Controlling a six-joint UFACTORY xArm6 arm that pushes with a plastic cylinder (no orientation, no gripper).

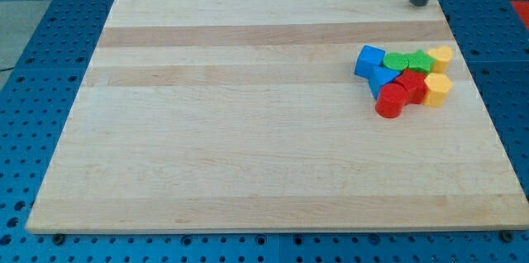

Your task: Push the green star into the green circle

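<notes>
The blocks lie in one tight cluster at the view's right. A green block (400, 61) and a second green block (421, 60) sit side by side at the cluster's top; I cannot tell which is the star and which the circle. They touch each other. My tip (419, 2) stands at the board's top right edge, well above the cluster and apart from every block.
A blue cube (369, 59) and a blue block (383, 78) sit at the cluster's left. A red cylinder (389, 102) and a red block (411, 81) lie below the green ones. Two yellow blocks (440, 57) (436, 89) sit at the right. The wooden board (248, 131) lies on a blue pegboard table.
</notes>
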